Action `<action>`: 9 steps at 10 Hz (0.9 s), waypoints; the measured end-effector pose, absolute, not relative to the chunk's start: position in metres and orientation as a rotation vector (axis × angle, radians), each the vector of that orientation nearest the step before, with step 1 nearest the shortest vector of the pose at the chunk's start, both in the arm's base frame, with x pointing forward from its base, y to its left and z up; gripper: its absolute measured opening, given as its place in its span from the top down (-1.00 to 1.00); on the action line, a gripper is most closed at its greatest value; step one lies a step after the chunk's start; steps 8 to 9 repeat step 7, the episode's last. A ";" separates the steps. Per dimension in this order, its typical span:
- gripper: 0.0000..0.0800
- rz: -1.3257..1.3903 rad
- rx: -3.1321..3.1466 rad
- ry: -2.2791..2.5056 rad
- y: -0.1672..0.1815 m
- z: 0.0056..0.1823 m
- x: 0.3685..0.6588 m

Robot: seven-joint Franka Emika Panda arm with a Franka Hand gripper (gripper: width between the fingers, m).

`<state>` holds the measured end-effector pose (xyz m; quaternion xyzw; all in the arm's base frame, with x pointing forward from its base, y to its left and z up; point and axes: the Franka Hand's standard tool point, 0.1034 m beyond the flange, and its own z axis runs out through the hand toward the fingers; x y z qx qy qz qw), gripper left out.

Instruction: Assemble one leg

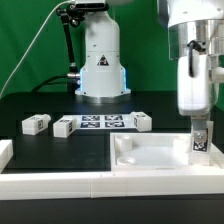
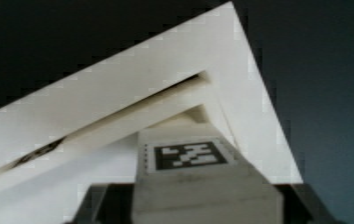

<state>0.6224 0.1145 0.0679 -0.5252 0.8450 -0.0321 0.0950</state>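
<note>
We find the gripper (image 1: 201, 128) at the exterior view's right, lowered over the large white tray-like part (image 1: 150, 160). Its fingers are clenched on one leg (image 1: 201, 141), a small white block with a black-and-white tag on its face. The held leg stands upright, its lower end at or just above the tray's inner floor near the raised rim on the exterior view's right; we cannot tell whether it touches.

In the wrist view we see the same leg (image 2: 195, 160) between the two dark fingers (image 2: 96, 203), its tag facing the camera. A corner of the tray (image 2: 138, 95) lies beyond it, with a slot-like recess along the inner wall close to the leg's far end.

On the black table (image 1: 60, 155) we note three more legs lying in a row at the far side: one (image 1: 36, 124) towards the exterior view's left, one (image 1: 63, 127) just beside the marker board (image 1: 100, 122), and one (image 1: 140, 122) at the board's other end. All three are well apart from the gripper.

A white rail (image 1: 60, 182) runs along the near edge of the table. The robot base (image 1: 103, 70) stands behind the marker board.
</note>
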 end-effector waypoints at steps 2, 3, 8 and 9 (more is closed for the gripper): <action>-0.18 -0.091 -1.580 2.488 0.116 0.068 0.622; -0.51 -0.092 -1.581 2.488 0.116 0.068 0.622; -0.62 -0.095 -1.730 2.400 0.114 0.068 0.623; -0.62 -0.095 -1.730 2.400 0.114 0.068 0.623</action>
